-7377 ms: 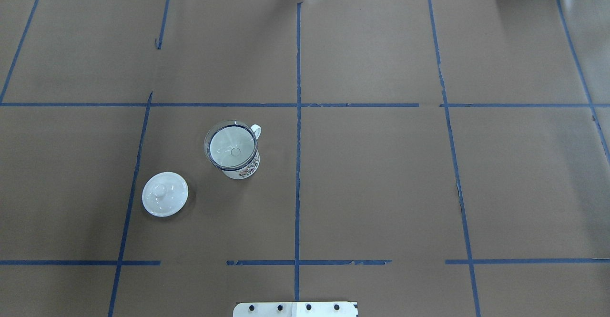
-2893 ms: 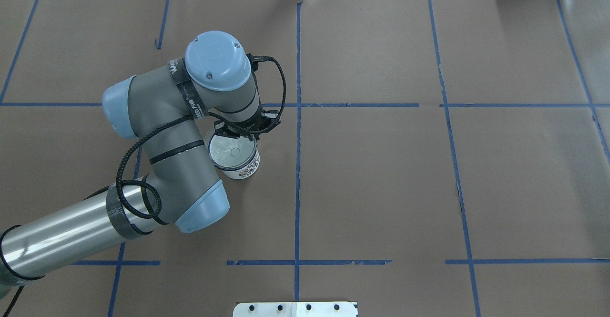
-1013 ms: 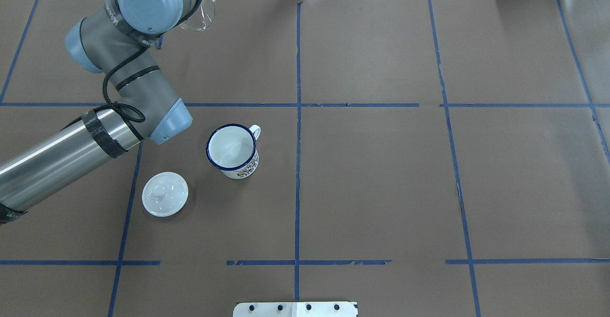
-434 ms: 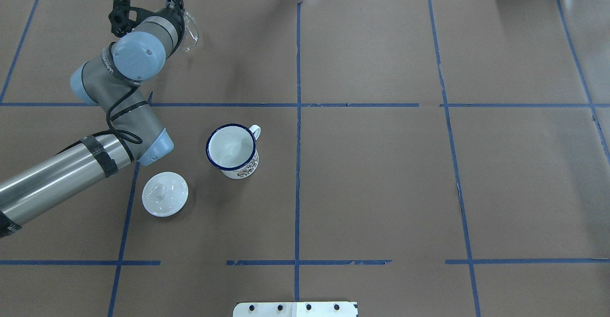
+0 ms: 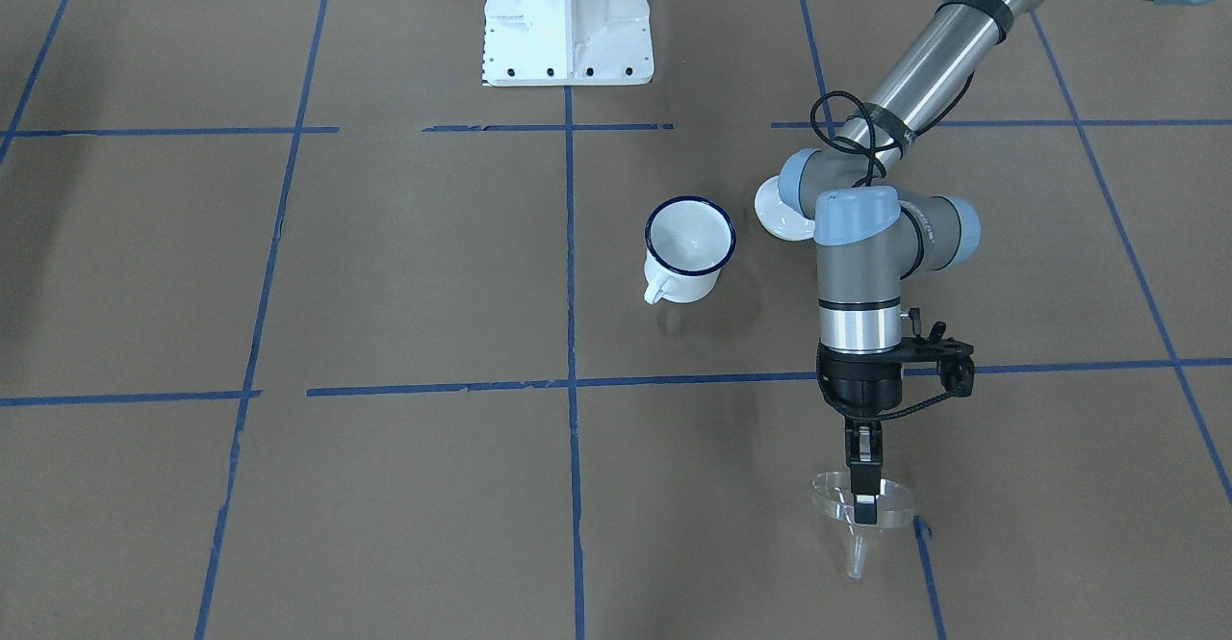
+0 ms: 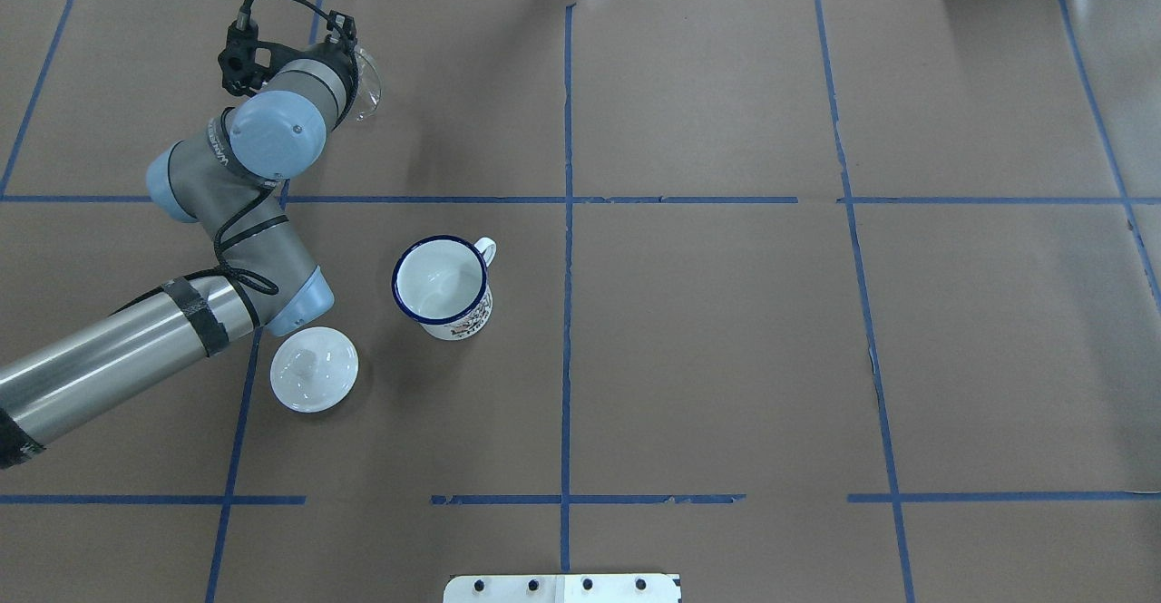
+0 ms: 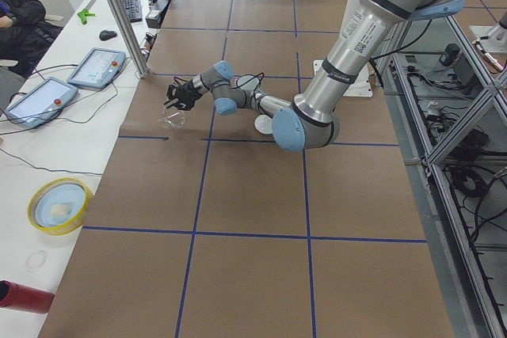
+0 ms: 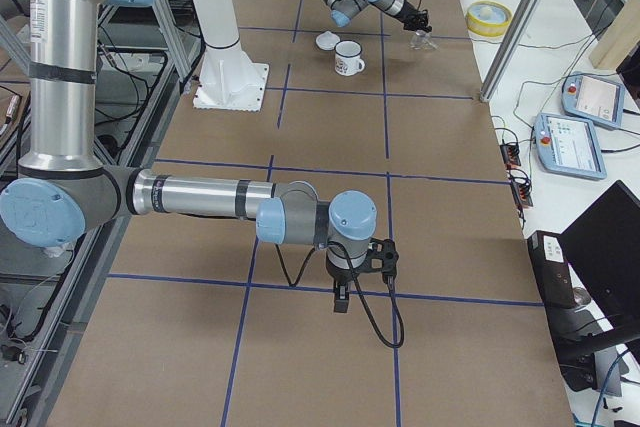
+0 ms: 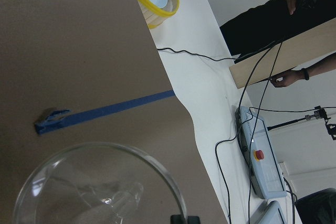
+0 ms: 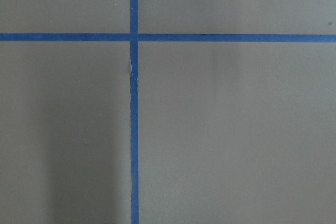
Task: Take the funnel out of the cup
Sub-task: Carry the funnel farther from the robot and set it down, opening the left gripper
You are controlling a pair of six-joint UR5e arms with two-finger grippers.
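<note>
Lifted out of the cup (image 5: 689,247) since earlier, the one funnel (image 5: 893,503) hangs spout-down toward the desk's (image 5: 385,505) far left, well apart from the one cup and one lid (image 6: 314,369). My front view shows the left end effector (image 5: 868,503) pinching its rim; overhead hides that. Right end effector (image 8: 341,299): empty; whether it is open I cannot tell.

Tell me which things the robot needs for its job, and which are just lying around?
For the job: the funnel, pinched in the left arm's fingers; the empty cup.
Just lying about: the white lid near the cup; the yellow bowl off the brown paper.
</note>
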